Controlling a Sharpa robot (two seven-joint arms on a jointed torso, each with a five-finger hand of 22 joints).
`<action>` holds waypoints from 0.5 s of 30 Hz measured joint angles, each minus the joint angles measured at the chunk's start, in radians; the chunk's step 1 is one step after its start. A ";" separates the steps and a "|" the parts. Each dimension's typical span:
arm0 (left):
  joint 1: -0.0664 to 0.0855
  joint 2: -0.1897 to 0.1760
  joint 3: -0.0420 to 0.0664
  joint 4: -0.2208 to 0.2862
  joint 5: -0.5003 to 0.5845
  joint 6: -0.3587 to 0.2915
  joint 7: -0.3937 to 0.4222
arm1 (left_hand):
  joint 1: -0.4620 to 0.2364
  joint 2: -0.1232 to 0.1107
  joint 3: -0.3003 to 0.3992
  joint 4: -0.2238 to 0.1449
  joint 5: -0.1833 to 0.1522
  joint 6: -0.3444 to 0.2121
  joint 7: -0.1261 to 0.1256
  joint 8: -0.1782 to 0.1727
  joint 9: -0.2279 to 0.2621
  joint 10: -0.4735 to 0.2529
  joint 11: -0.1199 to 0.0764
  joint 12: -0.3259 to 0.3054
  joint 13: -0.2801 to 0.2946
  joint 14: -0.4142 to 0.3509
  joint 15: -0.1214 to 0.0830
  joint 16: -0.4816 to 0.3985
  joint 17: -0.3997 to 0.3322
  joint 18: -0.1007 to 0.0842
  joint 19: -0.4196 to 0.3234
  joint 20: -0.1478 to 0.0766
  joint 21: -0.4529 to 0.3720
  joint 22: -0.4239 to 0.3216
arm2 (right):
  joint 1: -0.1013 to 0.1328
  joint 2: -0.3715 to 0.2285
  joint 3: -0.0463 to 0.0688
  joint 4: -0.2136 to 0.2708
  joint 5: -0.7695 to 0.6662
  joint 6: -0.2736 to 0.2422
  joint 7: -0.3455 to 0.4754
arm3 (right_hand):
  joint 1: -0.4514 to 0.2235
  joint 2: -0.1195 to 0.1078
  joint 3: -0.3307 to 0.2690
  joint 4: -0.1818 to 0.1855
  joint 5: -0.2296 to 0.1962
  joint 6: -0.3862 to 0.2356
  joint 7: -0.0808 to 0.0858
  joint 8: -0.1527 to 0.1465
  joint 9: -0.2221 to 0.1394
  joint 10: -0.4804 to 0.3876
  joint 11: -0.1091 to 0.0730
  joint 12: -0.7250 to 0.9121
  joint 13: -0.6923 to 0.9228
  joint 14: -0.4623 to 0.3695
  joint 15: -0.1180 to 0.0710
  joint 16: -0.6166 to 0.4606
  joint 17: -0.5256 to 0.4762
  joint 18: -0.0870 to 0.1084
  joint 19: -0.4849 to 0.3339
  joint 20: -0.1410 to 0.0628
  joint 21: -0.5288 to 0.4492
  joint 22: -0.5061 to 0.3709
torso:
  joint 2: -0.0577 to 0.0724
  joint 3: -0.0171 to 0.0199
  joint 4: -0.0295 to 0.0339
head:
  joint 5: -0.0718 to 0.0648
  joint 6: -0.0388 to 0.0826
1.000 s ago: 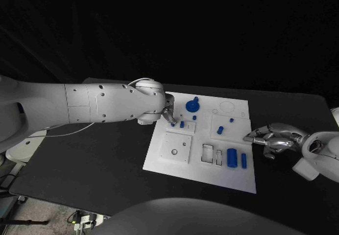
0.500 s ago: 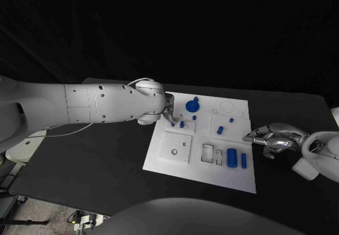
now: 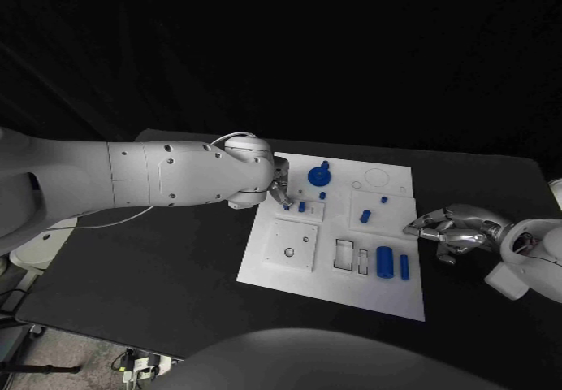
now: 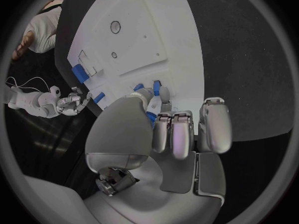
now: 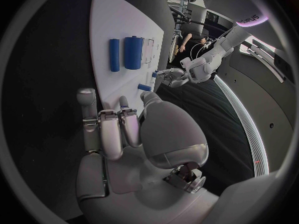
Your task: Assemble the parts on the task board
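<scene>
The black counter [image 3: 175,268] carries the white task board [image 3: 334,280] at its middle. The left hand [image 4: 163,129] pinches a small blue part [image 4: 151,117] over the board's far-left corner. The right hand [image 3: 451,231] hangs beside the board's right edge, fingers curled on nothing.

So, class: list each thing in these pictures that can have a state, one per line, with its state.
task board: flat on the table, partly filled.
left hand: fingers curled, pinching a small blue part over the board.
right hand: fingers curled, holding nothing, beside the board's edge.
two blue cylinders: lying side by side on the board.
</scene>
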 measured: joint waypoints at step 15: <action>-0.007 0.003 0.000 -0.003 -0.003 -0.001 -0.001 | -0.033 -0.008 0.015 -0.004 -0.095 0.002 0.002 -0.004 -0.018 0.000 0.000 0.000 0.000 0.000 0.000 0.000 0.000 0.000 0.000 0.000 -0.006 0.000 | -0.002 0.000 0.001 -0.002 0.001 0.000 0.003 | 0.000 0.000 0.000 0.000 0.000 0.000 0.000 0.001 0.001 0.000 0.000 0.000 0.000 0.000 0.000 0.000 0.000 0.000 0.000 0.000 0.000 0.000 | 0.000 0.0006 0.0007 | -0.001 0.000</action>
